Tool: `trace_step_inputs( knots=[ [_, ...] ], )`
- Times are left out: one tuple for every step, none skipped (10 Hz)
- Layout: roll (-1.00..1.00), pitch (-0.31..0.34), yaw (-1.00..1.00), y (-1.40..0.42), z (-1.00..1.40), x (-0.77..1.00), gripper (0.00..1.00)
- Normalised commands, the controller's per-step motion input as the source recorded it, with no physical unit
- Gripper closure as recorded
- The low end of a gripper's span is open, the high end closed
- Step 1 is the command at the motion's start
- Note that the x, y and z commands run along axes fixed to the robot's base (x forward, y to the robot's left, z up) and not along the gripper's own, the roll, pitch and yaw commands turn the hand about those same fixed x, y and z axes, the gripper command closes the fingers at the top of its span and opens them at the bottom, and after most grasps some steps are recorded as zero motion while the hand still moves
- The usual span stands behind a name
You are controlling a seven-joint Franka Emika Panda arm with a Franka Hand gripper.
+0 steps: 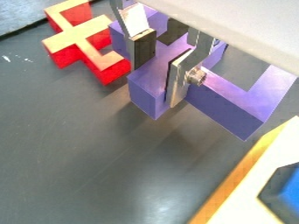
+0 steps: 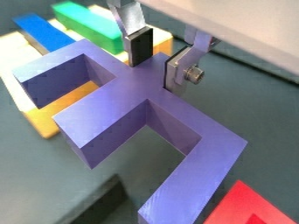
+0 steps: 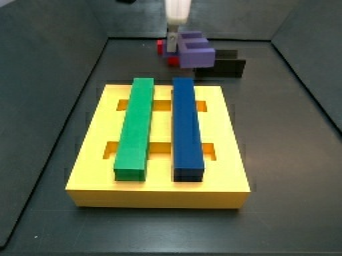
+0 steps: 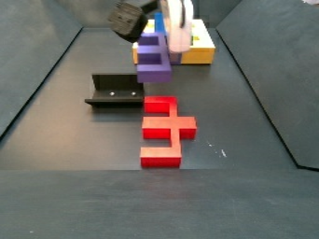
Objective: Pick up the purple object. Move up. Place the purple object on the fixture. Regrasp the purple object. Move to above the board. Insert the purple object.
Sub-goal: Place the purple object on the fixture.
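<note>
In a side view, the fixture (image 4: pixel 115 91), a dark L-shaped bracket on its base plate, stands at the left on the dark gray floor (image 4: pixel 75 140); just right of it and nearer the camera lies the red block (image 4: pixel 163 131), untouched. Beyond the red block the purple object (image 4: pixel 155 53) hangs clear of the floor, held by the gripper (image 4: pixel 173 37), whose white body reaches down from above; farther back sits a corner of the yellow board (image 4: pixel 200 51). In a wrist view the flat silver fingers (image 1: pixel 180 74) with dark pads press against the two sides of one arm of the purple object (image 1: pixel 198 92), jaws narrowed onto it, with the red block (image 1: pixel 84 42) well apart on the floor and an edge of the board (image 1: pixel 251 188) near the purple piece. In a wrist view the same grip shows from over the cross-shaped purple object (image 2: pixel 140 114), one finger (image 2: pixel 136 42) on its far face, the green bar (image 2: pixel 91 22) and blue bar (image 2: pixel 45 35) lying on the board beyond. In a side view the board (image 3: pixel 160 185) fills the foreground, carrying the green bar (image 3: pixel 135 125) at left and the blue bar (image 3: pixel 186 125) at right, while the gripper (image 3: pixel 178 30) holds the purple object (image 3: pixel 195 50) at the far end beside the dark fixture (image 3: pixel 230 66).
</note>
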Motion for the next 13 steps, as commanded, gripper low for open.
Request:
trace_step_inputs(
  knots=[
    [-0.63,0.517,0.08,0.00,0.40,0.62,1.00],
    [-0.57,0.549,0.13,0.00,0.35,0.61,1.00],
    [-0.49,0.549,0.22,0.00,0.31,0.55,1.00],
    [-0.38,0.451,0.39,0.00,0.28,0.41,1.00],
    [-0.17,0.394,0.51,0.00,0.17,0.34,1.00],
    [0.00,0.317,0.63,-0.03,0.06,0.31,1.00],
    [0.00,0.280,0.71,-0.10,0.00,0.30,1.00],
    [0.00,0.266,0.72,-0.11,0.00,0.29,1.00],
    [0.02,0.251,0.72,-0.09,0.00,0.31,1.00],
    [0.02,0.254,0.72,-0.09,0.00,0.31,1.00],
    [0.01,0.249,0.73,-0.09,0.00,0.28,1.00],
    [0.01,0.249,0.74,-0.09,0.00,0.28,1.00],
    [0.00,0.240,0.73,-0.10,0.00,0.29,1.00]
  ],
)
